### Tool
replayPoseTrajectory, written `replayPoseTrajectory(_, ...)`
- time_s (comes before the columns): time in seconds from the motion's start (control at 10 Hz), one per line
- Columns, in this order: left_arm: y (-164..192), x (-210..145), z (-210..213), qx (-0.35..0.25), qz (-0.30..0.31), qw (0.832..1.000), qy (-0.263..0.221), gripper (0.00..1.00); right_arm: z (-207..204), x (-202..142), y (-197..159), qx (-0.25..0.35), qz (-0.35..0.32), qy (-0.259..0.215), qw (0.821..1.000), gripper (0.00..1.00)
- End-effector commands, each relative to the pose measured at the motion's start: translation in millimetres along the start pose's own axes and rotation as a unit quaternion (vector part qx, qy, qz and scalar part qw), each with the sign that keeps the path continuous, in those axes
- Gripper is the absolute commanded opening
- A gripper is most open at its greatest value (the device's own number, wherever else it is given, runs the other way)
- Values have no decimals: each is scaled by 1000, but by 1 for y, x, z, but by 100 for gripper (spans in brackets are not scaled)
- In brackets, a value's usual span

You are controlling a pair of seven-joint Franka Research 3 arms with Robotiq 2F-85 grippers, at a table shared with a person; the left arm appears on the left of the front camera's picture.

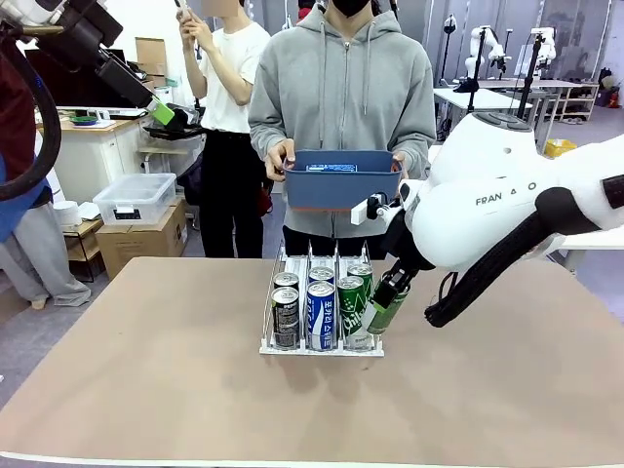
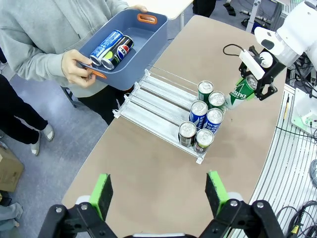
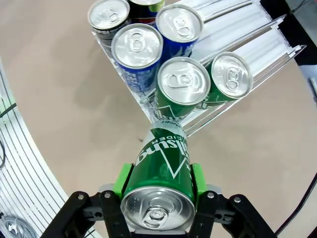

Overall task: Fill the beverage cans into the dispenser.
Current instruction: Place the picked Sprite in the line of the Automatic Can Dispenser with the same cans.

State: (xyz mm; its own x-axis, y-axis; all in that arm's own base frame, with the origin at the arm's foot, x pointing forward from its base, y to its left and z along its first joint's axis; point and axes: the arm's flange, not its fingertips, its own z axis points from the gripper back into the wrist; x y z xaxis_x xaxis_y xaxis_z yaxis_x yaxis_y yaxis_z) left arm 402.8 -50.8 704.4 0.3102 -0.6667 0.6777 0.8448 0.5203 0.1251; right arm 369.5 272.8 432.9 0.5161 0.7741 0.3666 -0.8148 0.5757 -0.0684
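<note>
Right gripper (image 3: pixel 158 179) is clamped on a green can (image 3: pixel 161 166), green pads on both sides of its body, silver top toward the wrist. The can hangs tilted, base down, just beside the dispenser's (image 1: pixel 322 349) near right corner, next to the front can of the right lane; can't tell if it touches the frame or that can.

The dispenser sits on the worktop (image 1: pixel 146 390) at mid-width, toward the far edge. Six cans (image 1: pixel 321 314) stand upright at its near end, two per lane: dark ones in the left lane, blue-and-white in the middle, green in the right. The far part of all lanes is bare.

Left gripper (image 2: pixel 159 191) is raised high over the near left part of the worktop, jaws wide apart, nothing between the pads (image 2: pixel 101 193).

A person at the far edge holds a blue bin (image 2: pixel 148 37) with both hands (image 2: pixel 79 69) above the far end of the dispenser. Two more cans (image 2: pixel 113 48) lie on their sides in it, one blue-and-white, one dark.
</note>
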Motion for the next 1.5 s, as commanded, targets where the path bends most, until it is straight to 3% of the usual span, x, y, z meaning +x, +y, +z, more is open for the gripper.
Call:
replayPoseTrajectory(0.0, 2, -1, 0, 3, 3, 1000, 1, 100, -8, 22, -11, -29, -13, -22, 999, 58)
replayPoseTrajectory(0.8, 2, -1, 0, 3, 3, 1000, 1, 100, 4, 37, 12, 30, 14, -22, 999, 58)
replayPoseTrajectory(1.4, 2, -1, 0, 3, 3, 1000, 1, 100, -9, 44, 0, 11, 13, -7, 1000, 58)
